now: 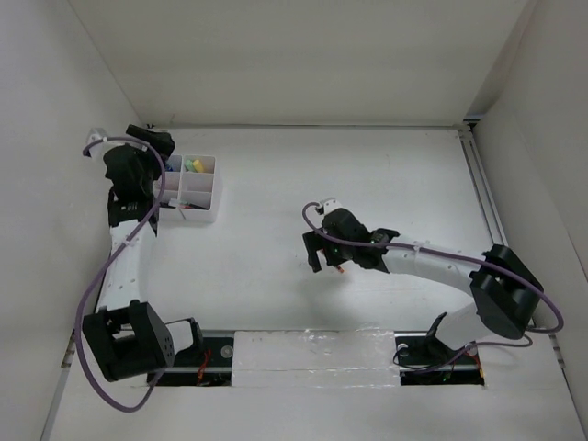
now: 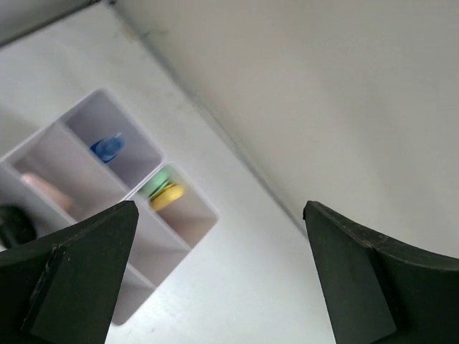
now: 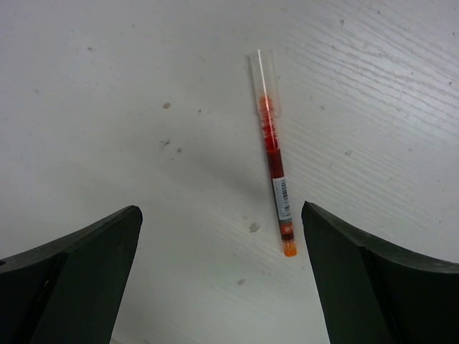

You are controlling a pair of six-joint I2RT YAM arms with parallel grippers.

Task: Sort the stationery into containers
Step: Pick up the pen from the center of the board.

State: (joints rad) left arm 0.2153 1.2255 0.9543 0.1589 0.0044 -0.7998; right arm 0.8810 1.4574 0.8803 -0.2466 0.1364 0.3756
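Counted: two arms, two grippers, one white organizer box (image 1: pixel 204 217), one red pen (image 3: pixel 275 154) loose on the table (image 1: pixel 367 175). Inside the box, counted from the left wrist view: one blue-capped bottle (image 2: pixel 107 147), one green highlighter (image 2: pixel 155 182) and one yellow highlighter (image 2: pixel 169 194) sharing a compartment, one pink item (image 2: pixel 45 189), one dark item (image 2: pixel 14 226).

At the upper left of the overhead frame, left gripper (image 1: pixel 152 142) over the far left corner of the box; fingers (image 2: pixel 79 279) spread wide in its own view, nothing between them. At centre frame, right gripper (image 1: pixel 322 250), well apart from the box; fingers (image 3: pixel 373 287) likewise spread wide, gripping nothing, above the pen without touching it.

Only in the right wrist view: the pen whole, lying flat just right of centre, clear cap toward the top, orange end toward the bottom, barcode label near that end. From overhead, just a red speck under the gripper. Only in the left wrist view: the separate contents of the compartments. Overhead, a blue spot and a yellow-green spot in the box's far row, dark, red and white items in the near row.

Hard to make out: pink item blurred, eraser or highlighter not clear; dark item cut off by the finger at lower left; left side of the box hidden behind the arm overhead, so compartment total uncertain.
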